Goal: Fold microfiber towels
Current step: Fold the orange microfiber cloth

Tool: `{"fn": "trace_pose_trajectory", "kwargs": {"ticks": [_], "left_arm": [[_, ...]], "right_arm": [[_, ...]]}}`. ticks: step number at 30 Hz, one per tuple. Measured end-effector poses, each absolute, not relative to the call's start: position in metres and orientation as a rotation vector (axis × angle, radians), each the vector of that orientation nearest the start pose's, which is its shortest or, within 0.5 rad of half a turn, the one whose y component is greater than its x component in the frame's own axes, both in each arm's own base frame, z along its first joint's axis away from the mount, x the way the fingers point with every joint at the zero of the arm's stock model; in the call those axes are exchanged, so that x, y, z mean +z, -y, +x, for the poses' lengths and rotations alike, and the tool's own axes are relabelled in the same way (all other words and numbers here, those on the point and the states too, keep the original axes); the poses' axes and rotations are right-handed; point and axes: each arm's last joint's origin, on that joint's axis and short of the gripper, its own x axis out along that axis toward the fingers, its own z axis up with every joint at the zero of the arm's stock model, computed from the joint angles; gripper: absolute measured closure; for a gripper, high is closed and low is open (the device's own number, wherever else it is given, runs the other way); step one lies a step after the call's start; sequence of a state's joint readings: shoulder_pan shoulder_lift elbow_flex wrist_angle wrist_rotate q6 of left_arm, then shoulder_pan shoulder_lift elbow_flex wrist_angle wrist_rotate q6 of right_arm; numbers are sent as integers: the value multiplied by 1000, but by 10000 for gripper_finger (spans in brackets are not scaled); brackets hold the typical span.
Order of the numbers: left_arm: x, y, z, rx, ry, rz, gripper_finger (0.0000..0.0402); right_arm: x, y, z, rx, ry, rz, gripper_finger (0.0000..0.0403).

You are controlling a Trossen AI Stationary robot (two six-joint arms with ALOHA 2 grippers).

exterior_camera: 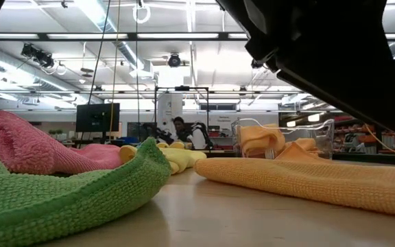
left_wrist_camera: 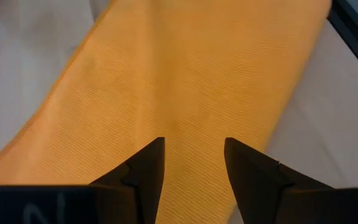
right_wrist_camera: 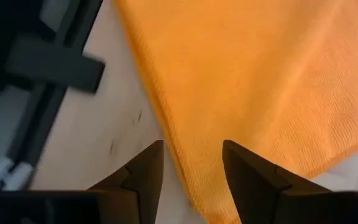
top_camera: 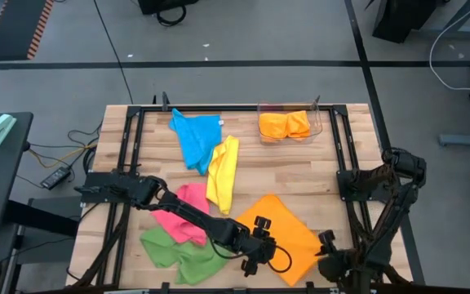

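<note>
High view gives me the whole butcher-block table with its dark frame rails, and the soft square cloths scattered on it: a flat orange towel near the front, a crumpled green towel to its left, a pink towel bunched just behind the green one, then a long folded yellow towel and a rumpled blue towel farther back. At the far right, a clear plastic bin holds more folded orange cloth. My left gripper hangs over the near left part of the orange towel, fingers parted with a moderate gap and nothing between them; the fine ribbed microfiber weave fills the space beyond my fingertips. My right gripper sits at the near right edge of that same towel, fingers likewise apart and empty, the hem running diagonally between them with bare wood on one side. Whether either set of tips touches the cloth I cannot tell. From table height, a dark arm blocks the upper right and the green, pink and orange towels show close up.
</note>
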State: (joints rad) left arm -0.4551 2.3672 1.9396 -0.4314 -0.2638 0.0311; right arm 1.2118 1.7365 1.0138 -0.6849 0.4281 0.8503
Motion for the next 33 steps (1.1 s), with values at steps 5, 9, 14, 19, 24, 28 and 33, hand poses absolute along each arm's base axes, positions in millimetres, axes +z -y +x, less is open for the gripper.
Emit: {"fn": "trace_pose_trajectory", "kwargs": {"ticks": [5,9,14,19,24,28,33], "left_arm": [[168,226,467,-201,-810,339,229],[168,226,466,-202,-813,345,228],[168,224,467,-198,-815,343,231],[168,224,467,-200,-814,345,232],[168,224,467,-197,-816,340,232],[168,225,467,-199,-815,340,234],[168,229,465,-184,-813,287,235]], "right_arm": [[131,-287,105,189,-1113,-431,230],[115,-287,103,140,-1125,-504,230],[112,-285,103,114,-1114,-550,231],[111,-276,102,69,-1127,-629,253],[111,-277,104,90,-1155,-620,305],[110,-279,104,106,-1159,-603,362],[113,-282,105,77,-1158,-538,395]]}}
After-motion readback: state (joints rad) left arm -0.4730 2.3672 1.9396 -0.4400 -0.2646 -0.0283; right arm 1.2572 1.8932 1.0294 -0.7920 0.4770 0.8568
